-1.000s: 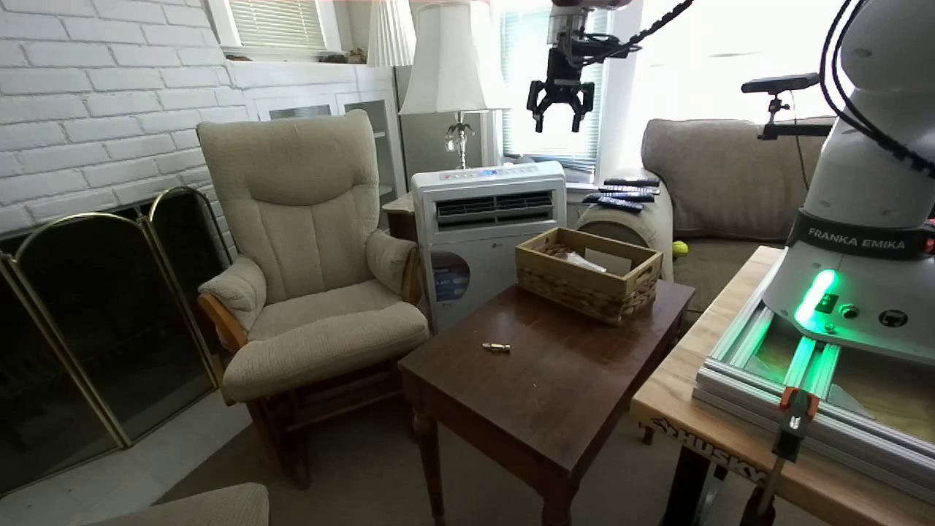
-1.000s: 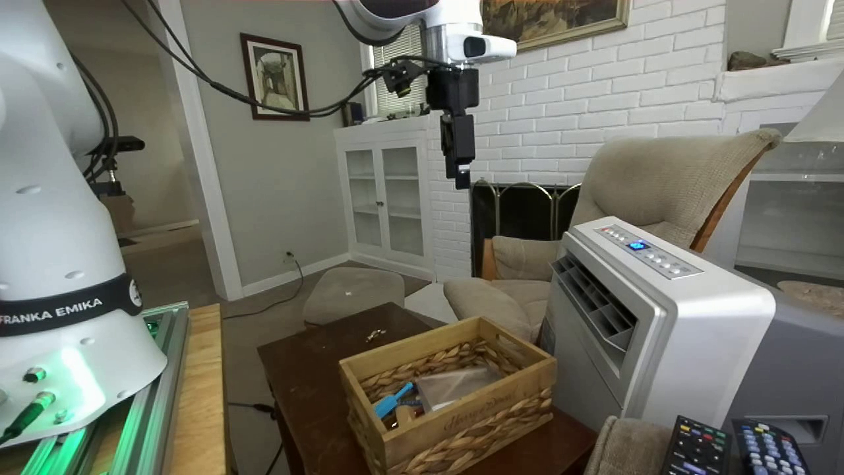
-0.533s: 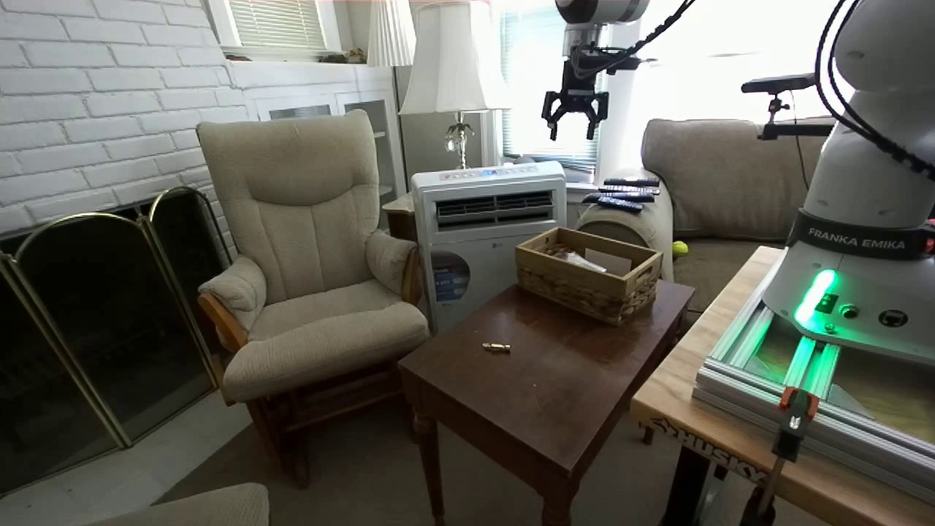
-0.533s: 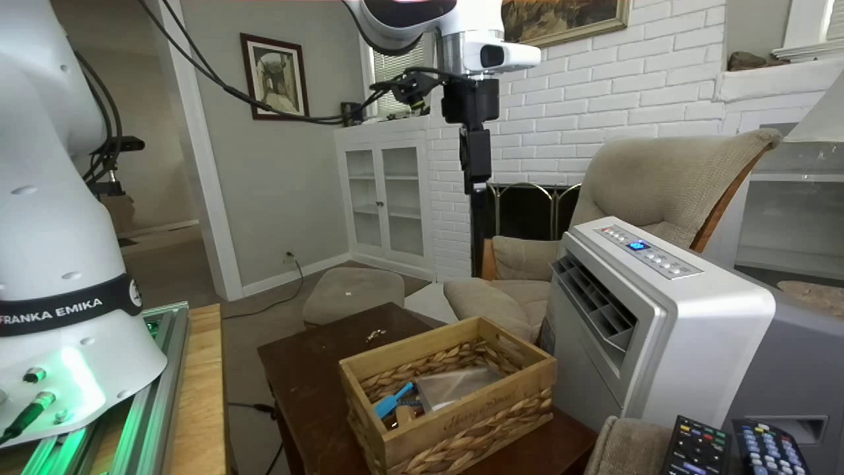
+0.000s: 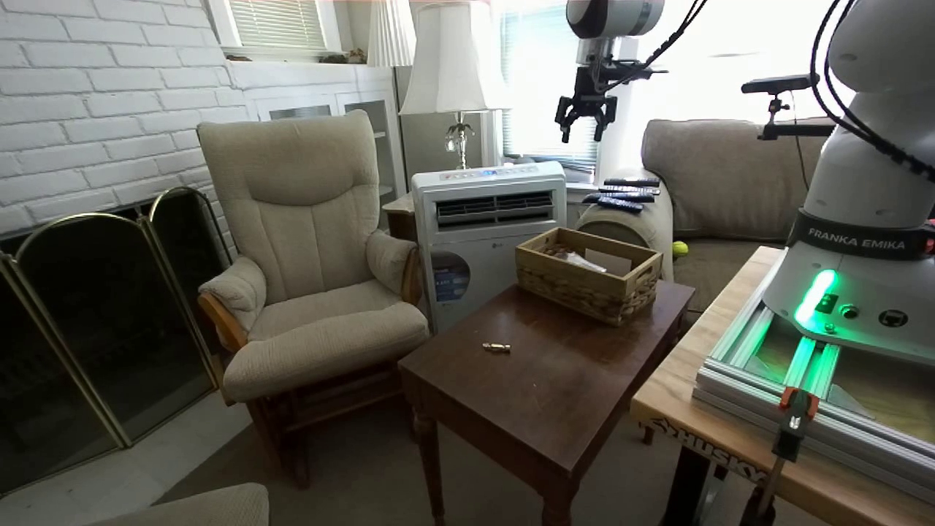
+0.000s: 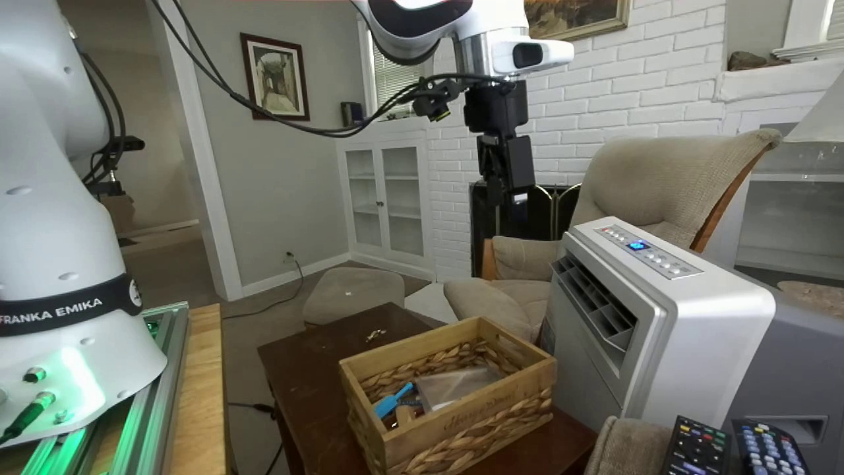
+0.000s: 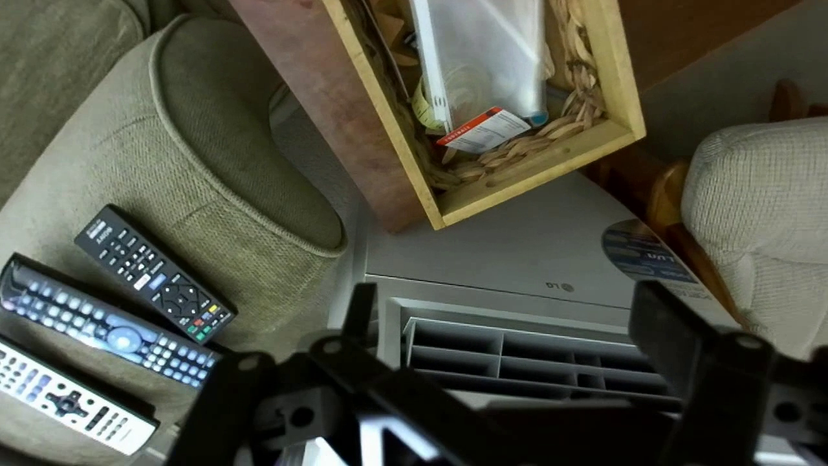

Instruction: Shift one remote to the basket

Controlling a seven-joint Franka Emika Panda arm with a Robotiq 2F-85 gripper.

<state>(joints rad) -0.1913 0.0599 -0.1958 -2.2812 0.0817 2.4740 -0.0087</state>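
The tan-brown wicker basket with a wooden rim [image 5: 570,292] stands on the dark table. It shows in both exterior views [image 6: 471,429] and the wrist view [image 7: 537,184], holding a clear plastic case and small items. Several remotes lie on the sofa arm [image 5: 632,193]. The wrist view shows a black remote [image 7: 155,272], a dark grey remote [image 7: 107,327] and a silver-white remote [image 7: 71,402] at the left. My gripper [image 5: 582,137] is open and empty, pointing down, high above the white appliance. In the wrist view its fingers [image 7: 508,310] are wide apart, right of the remotes.
The white boxy appliance [image 5: 489,212] stands behind the table [image 5: 511,402], beside the sofa arm [image 7: 213,213]. A lamp [image 5: 449,66] and an armchair [image 5: 314,241] stand nearby. A small brass piece [image 5: 497,347] lies on the table. A yellow-green ball [image 5: 680,249] lies on the sofa.
My gripper has moved to the right and somewhat lower in both exterior views, nearer the sofa arm, and has turned slightly. It stays open. The remotes and basket have not moved.
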